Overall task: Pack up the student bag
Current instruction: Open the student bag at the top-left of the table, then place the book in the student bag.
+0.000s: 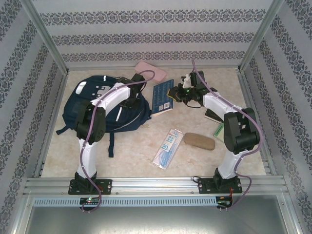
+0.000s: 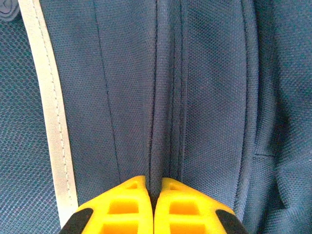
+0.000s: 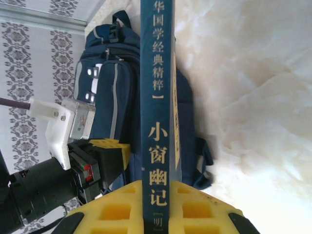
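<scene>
We find the large navy blue fabric student bag (image 1: 73,101) at the upper left of the top view. The left gripper (image 2: 155,187) is pinched shut on its seam. The right gripper (image 3: 156,187) clamps a dark blue gilt-lettered book (image 3: 156,97), and the bag lies just left of it.

The blue book (image 3: 156,97) carries "国学经典精粹 小窗幽记" down its spine, and the clear packet (image 1: 168,147) shows "20".

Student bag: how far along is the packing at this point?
Early. Nothing looks packed yet. In hand: the left gripper is pinched on a seam of the student bag, and the right gripper grips a blue book. Remaining: the mask packet, brown case and pink pouch lie on the table.
</scene>
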`<control>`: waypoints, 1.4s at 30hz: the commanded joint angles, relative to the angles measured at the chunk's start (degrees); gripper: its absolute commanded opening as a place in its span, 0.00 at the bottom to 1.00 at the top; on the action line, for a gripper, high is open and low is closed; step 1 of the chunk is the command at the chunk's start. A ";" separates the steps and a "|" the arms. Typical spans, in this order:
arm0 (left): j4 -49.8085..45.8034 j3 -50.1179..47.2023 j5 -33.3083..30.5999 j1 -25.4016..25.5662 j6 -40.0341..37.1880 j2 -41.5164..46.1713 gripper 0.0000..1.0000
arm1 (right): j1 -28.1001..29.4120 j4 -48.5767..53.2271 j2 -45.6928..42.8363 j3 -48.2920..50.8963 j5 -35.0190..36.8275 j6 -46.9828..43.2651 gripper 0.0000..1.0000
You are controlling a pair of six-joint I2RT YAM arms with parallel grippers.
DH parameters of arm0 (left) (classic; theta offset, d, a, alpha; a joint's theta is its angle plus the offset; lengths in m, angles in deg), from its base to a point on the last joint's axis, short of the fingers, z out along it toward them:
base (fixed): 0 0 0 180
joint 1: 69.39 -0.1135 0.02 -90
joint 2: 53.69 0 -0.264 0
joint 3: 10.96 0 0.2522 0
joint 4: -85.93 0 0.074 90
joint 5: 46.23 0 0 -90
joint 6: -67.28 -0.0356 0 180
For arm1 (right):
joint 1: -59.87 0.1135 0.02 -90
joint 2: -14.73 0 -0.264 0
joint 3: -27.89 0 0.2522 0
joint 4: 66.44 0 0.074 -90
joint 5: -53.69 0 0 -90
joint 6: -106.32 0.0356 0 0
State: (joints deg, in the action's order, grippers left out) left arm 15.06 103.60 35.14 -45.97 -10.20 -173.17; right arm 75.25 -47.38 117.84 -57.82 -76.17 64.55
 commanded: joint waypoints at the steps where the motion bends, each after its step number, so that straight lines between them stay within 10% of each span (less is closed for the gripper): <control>1: -2.62 4.01 3.56 -1.38 -1.05 6.30 0.00 | 1.98 -7.44 -2.76 2.25 1.40 5.63 0.00; 22: 10.83 3.53 34.61 -16.18 15.38 22.76 0.00 | 13.79 -39.48 9.94 -0.87 6.06 26.92 0.00; 31: 10.99 4.96 38.25 -18.06 17.29 21.75 0.00 | 19.36 -53.23 23.62 -10.65 9.29 36.08 0.00; 42: 11.70 3.53 40.56 -18.08 18.17 22.19 0.00 | 24.17 -39.80 36.46 -27.32 10.58 31.97 0.00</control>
State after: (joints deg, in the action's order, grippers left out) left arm 20.44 106.48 71.82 -63.89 7.22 -153.55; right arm 98.52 -90.56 151.85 -81.42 -66.62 98.63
